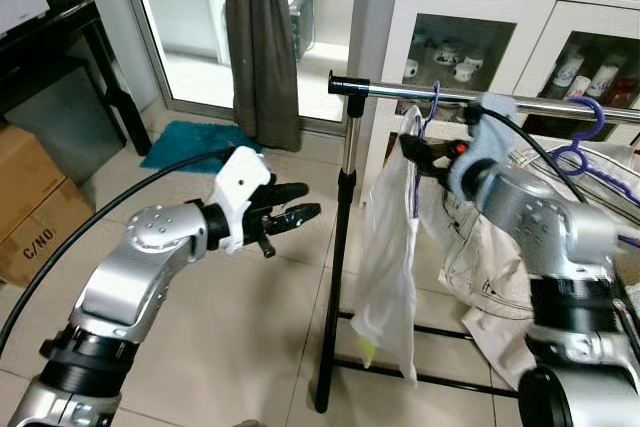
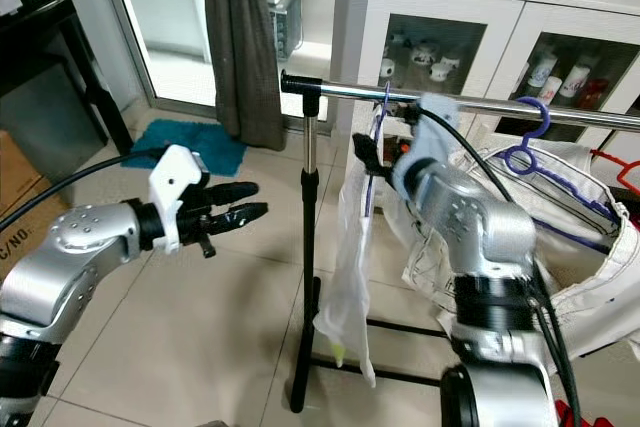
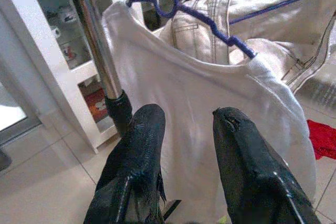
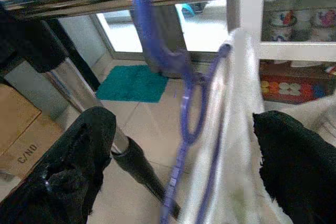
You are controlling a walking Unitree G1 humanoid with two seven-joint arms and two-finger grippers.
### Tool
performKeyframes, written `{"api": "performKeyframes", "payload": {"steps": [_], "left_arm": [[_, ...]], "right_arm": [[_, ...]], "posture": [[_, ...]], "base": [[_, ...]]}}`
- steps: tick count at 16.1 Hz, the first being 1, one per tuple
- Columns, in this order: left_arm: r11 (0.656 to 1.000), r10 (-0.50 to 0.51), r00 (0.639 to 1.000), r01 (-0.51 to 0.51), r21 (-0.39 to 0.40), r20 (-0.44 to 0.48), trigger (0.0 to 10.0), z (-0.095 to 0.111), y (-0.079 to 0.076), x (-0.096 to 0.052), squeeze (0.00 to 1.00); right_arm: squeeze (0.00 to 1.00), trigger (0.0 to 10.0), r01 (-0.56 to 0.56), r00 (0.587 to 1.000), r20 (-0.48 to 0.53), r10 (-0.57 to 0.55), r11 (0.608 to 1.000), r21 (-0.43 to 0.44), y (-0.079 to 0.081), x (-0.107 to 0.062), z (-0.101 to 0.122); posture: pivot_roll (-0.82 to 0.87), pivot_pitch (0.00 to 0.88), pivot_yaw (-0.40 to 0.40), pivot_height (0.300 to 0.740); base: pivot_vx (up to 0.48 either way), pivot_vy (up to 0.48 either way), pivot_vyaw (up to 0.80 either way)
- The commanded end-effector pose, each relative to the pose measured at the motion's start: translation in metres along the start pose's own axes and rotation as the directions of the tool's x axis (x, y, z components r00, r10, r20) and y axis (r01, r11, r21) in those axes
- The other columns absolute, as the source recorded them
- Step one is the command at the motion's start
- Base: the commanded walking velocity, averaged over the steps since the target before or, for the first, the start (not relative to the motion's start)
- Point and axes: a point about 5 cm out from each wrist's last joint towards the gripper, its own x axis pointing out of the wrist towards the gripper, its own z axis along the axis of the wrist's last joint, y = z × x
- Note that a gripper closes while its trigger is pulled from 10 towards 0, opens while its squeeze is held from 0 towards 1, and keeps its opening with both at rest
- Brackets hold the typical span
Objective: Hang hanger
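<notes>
A purple hanger (image 1: 430,112) carrying a white shirt (image 1: 390,247) hangs with its hook curved over the chrome rail (image 1: 400,90) of a black clothes stand (image 1: 343,227). My right gripper (image 1: 415,147) is right at the hanger's neck, just under the rail. In the right wrist view its fingers (image 4: 73,171) stand wide apart, open, with the purple hanger (image 4: 184,108) and white shirt (image 4: 236,129) between them and untouched. My left gripper (image 1: 300,205) hovers left of the stand's pole, open and empty. It points at the shirt (image 3: 210,103).
A second purple hanger (image 1: 585,127) with a pale denim garment (image 1: 490,277) hangs further right on the rail. A white glass-door cabinet (image 1: 470,27) stands behind. On the left are a cardboard box (image 1: 35,217), a black table (image 1: 60,47), a teal mat (image 1: 195,142) and a dark curtain (image 1: 262,47).
</notes>
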Motion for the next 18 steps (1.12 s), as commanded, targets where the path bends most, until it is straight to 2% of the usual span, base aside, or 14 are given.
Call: {"api": "performKeyframes", "payload": {"steps": [1,2,3,8,18], "left_arm": [[1.000,-0.009,1.000,0.009,0.022,0.000,10.0,0.003,0.000,0.003,0.00],[1.000,-0.015,1.000,0.015,0.024,0.004,10.0,0.005,-0.001,0.003,0.00],[0.999,-0.022,1.000,0.022,0.027,0.006,10.0,0.005,-0.002,0.003,0.00],[0.998,-0.038,0.999,0.038,0.043,0.000,10.0,0.004,0.001,0.005,0.00],[0.998,-0.027,1.000,0.027,0.063,0.001,10.0,0.005,0.003,0.006,0.00]], "right_arm": [[0.00,10.0,0.007,1.000,-0.006,-0.007,1.000,-0.015,0.001,0.004,-0.001],[0.00,7.6,0.026,1.000,-0.008,-0.026,1.000,-0.013,0.000,0.007,-0.001],[0.00,0.0,0.046,0.999,-0.008,-0.046,0.999,-0.004,-0.003,0.010,-0.001],[0.00,0.0,0.094,0.996,0.006,-0.094,0.996,0.001,-0.013,0.013,-0.002],[0.00,0.0,0.095,0.995,0.034,-0.095,0.995,-0.026,-0.014,0.026,-0.004]], "posture": [[-0.10,0.000,0.005,0.740],[-0.10,0.000,0.006,0.740],[-0.10,0.000,0.009,0.740],[-0.12,0.000,0.025,0.740],[-0.09,0.000,0.024,0.740]], "base": [[0.000,0.000,0.00],[0.000,0.000,0.00],[0.000,0.000,0.00],[0.000,0.000,0.00],[0.000,0.000,0.00]]}}
